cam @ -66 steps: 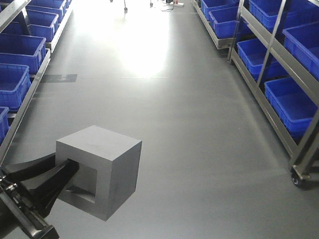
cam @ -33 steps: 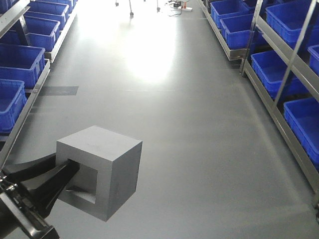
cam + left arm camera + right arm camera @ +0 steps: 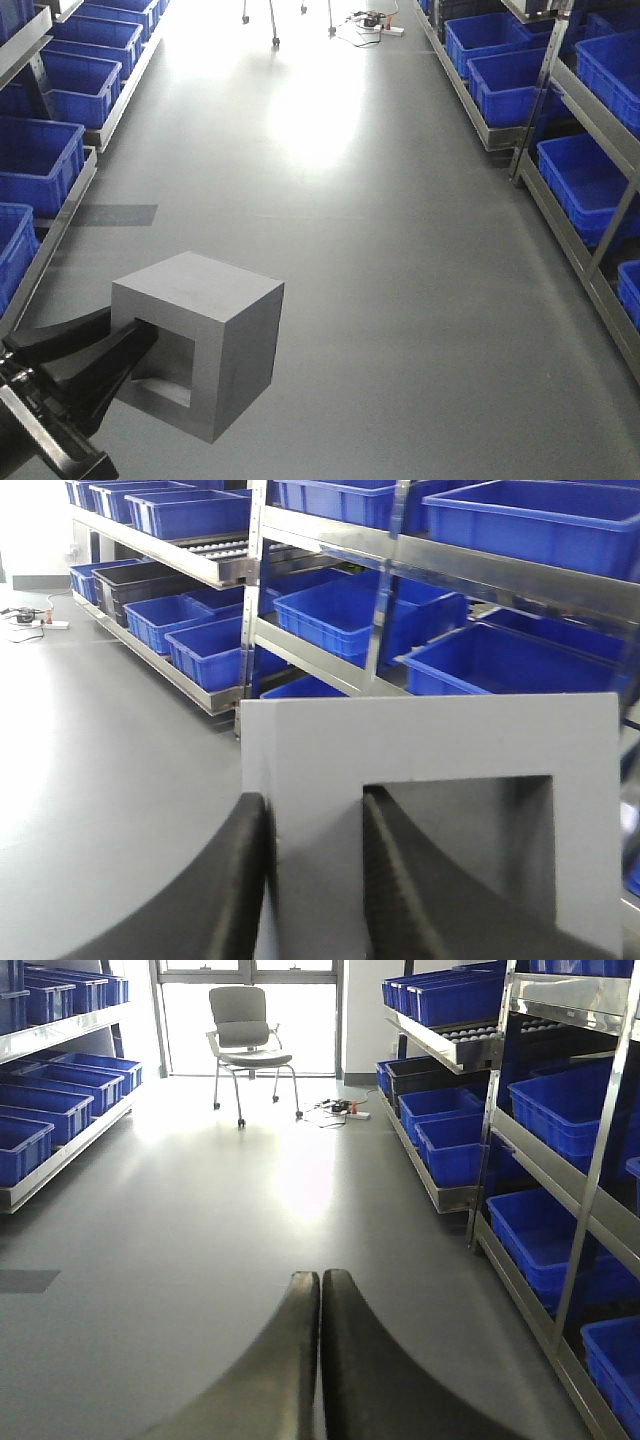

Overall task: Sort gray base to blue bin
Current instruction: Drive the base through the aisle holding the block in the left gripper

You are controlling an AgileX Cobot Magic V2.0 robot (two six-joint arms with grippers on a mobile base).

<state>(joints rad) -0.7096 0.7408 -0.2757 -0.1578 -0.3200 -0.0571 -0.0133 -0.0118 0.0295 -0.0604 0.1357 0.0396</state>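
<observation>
- Pinching one wall of gray base with left gripper, lower left of front view, above floor.
- Pressed together at right gripper, bottom centre of wrist view.

Bright window glare washes the glossy floor.

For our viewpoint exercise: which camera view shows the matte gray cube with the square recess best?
The front-facing view: the whole matte gray cube shows, three faces and recess. The left wrist view gives only its recessed face, cropped. The right wrist view shows none.
</observation>
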